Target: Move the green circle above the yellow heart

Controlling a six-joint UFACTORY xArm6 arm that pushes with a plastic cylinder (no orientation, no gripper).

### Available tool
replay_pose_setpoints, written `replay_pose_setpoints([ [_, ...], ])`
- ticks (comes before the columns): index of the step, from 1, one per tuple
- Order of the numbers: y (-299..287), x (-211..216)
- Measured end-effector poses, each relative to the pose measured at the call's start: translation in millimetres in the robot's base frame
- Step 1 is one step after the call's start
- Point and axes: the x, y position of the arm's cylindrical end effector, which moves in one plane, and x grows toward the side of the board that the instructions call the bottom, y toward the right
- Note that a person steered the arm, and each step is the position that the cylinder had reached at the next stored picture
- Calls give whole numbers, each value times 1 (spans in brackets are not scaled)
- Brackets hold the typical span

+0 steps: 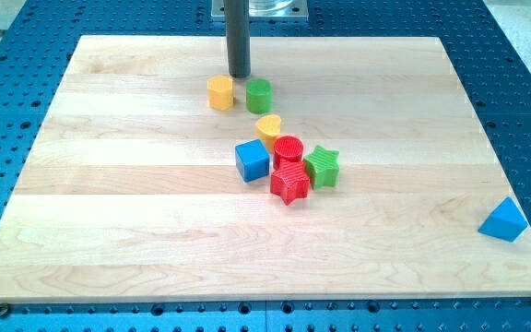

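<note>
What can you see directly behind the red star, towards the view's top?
The red cylinder stands right behind the red star, touching it or nearly. Its lower front is covered by the star. The yellow heart sits farther back.

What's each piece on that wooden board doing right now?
my tip: above the yellow hexagon and green circle
green circle: above the yellow heart
yellow hexagon: left of the circle
yellow heart
red circle, red star, green star, blue cube: clustered
blue triangle: alone, right edge
</note>
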Motion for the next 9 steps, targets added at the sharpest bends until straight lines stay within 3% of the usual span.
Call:
replay_pose_setpoints([
  [5,0,75],
  [6,2,74],
  [8,31,15],
  [9,26,15],
])
